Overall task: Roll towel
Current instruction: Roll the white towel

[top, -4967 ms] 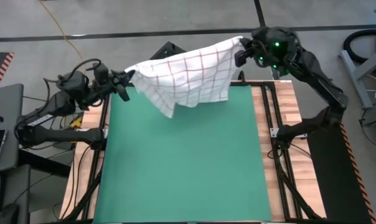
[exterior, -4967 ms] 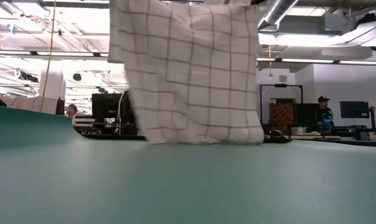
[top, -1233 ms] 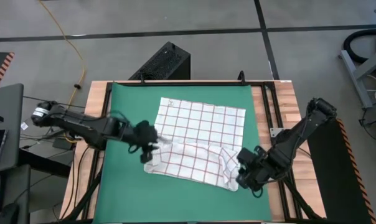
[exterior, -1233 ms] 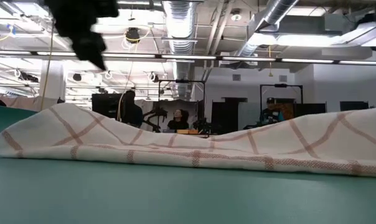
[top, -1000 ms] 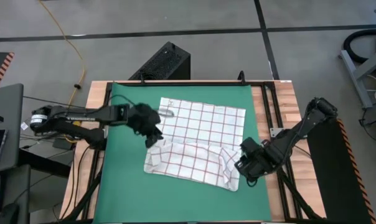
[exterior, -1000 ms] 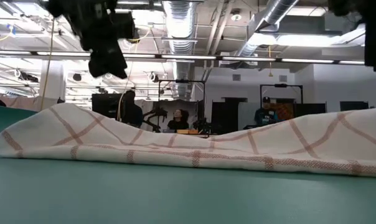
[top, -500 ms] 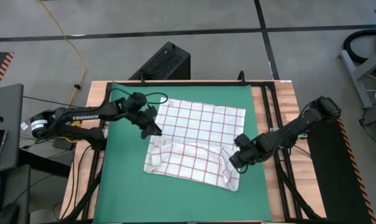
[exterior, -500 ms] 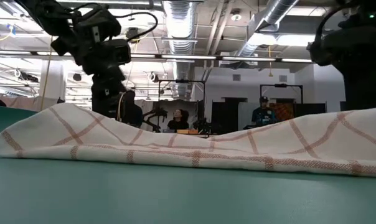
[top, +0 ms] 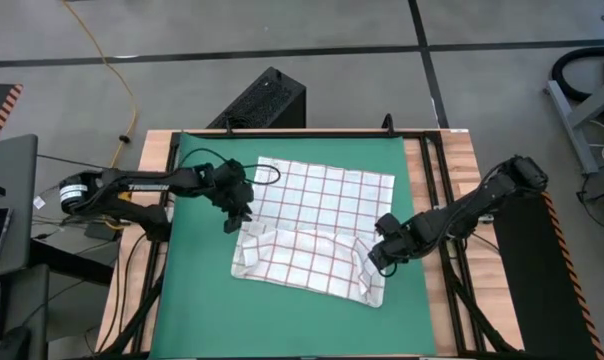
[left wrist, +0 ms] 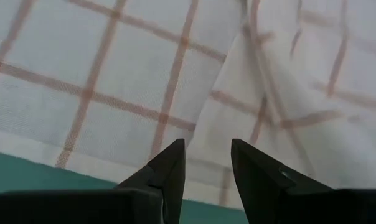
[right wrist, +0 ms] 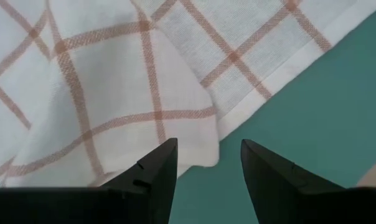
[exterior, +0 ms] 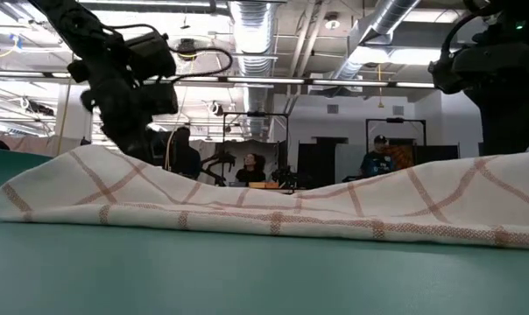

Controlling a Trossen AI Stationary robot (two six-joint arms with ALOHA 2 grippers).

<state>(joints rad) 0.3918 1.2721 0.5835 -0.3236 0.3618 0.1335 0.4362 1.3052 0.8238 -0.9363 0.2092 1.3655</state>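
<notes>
Lying on the green mat (top: pixel 292 310) was the towel (top: pixel 317 235), its near part folded over. The left gripper (top: pixel 238 214) sat open and empty at the towel's left edge. The right gripper (top: pixel 380 255) sat open and empty at its right edge.
</notes>
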